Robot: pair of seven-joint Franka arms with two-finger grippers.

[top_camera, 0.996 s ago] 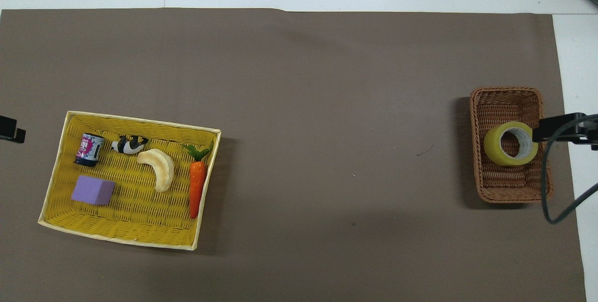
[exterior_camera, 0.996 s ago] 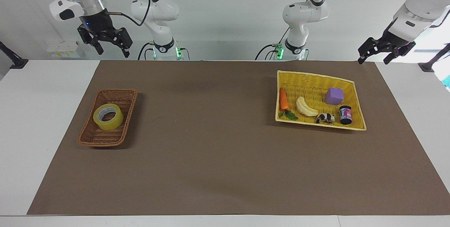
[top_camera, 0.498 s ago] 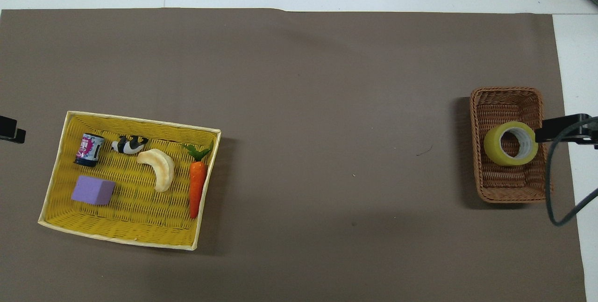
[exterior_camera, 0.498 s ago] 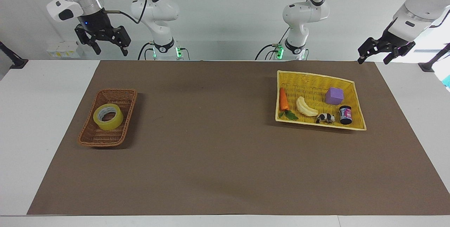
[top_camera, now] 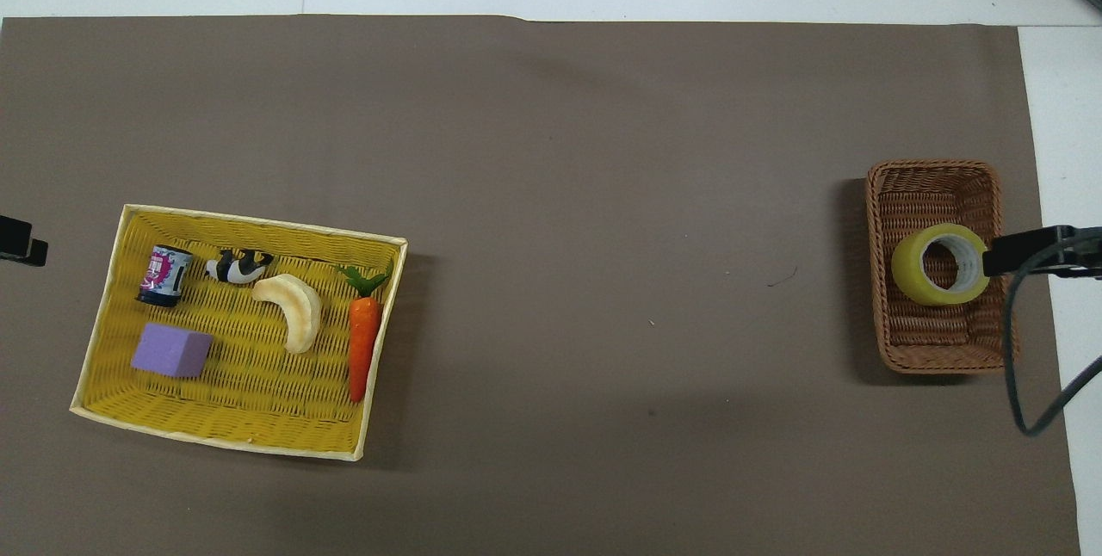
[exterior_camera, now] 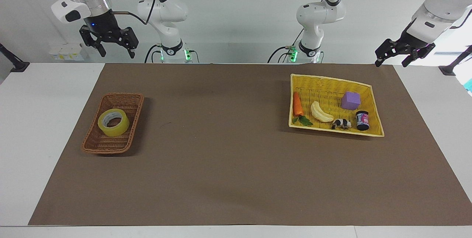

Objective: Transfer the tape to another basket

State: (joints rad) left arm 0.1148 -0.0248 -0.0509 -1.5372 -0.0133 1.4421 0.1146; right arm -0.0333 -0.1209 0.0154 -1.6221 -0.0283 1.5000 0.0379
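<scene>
White table (exterior_camera: 44, 94), brown mat (exterior_camera: 228, 157) on it; brown basket (exterior_camera: 127, 101), yellow basket (exterior_camera: 332, 82) on mat.

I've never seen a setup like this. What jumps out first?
A yellow tape roll sits alone in a small brown basket at the right arm's end of the table. At the left arm's end, a bright yellow basket holds a carrot, banana and purple block. Both grippers, right and left, hang open, holding nothing.

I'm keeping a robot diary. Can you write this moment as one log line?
tape: in brown basket, untouched | right gripper: open, raised | left gripper: open, waiting | yellow basket: no tape yet
</scene>
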